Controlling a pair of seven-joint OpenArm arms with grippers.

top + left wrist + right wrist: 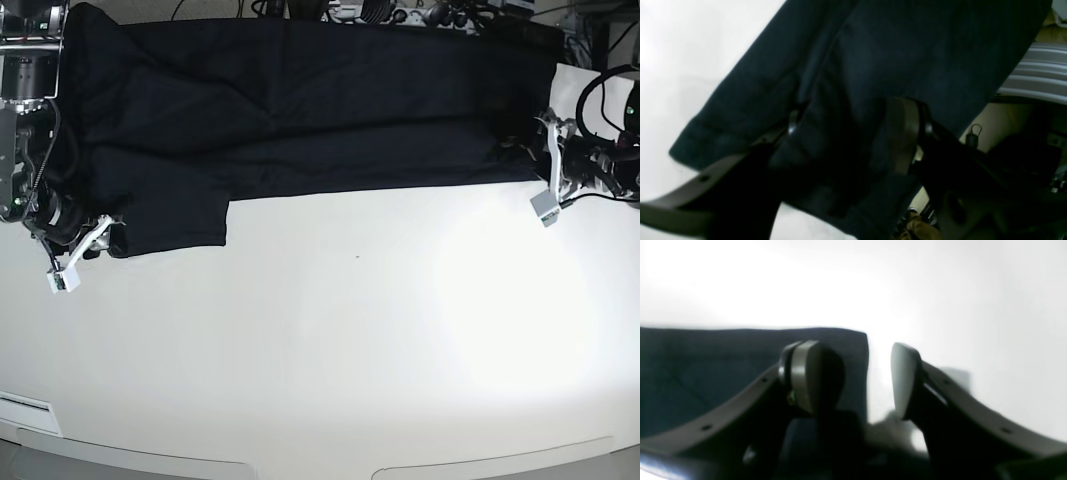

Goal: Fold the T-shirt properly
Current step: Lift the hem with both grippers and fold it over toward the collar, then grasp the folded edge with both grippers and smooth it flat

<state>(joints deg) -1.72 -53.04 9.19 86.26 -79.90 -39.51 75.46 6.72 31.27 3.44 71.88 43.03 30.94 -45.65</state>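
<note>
The black T-shirt [320, 110] lies spread across the far part of the white table [350, 350], with one sleeve [175, 215] reaching toward the front at the left. My right gripper [82, 252] sits at the shirt's left end. In the right wrist view that gripper [857, 380] is open, one finger [806, 373] over a straight-edged corner of the T-shirt [706, 366] and bare table showing in the gap. My left gripper [548, 168] is at the shirt's right end. In its own view it [846, 133] stands open, with folds of the T-shirt [890, 50] lying between the fingers.
Cables and equipment [400, 12] line the table's back edge behind the shirt. The table's rounded front edge [300, 465] runs along the bottom of the base view. Past the table's back edge there is ribbed silver hardware [1037, 73] and dark gear.
</note>
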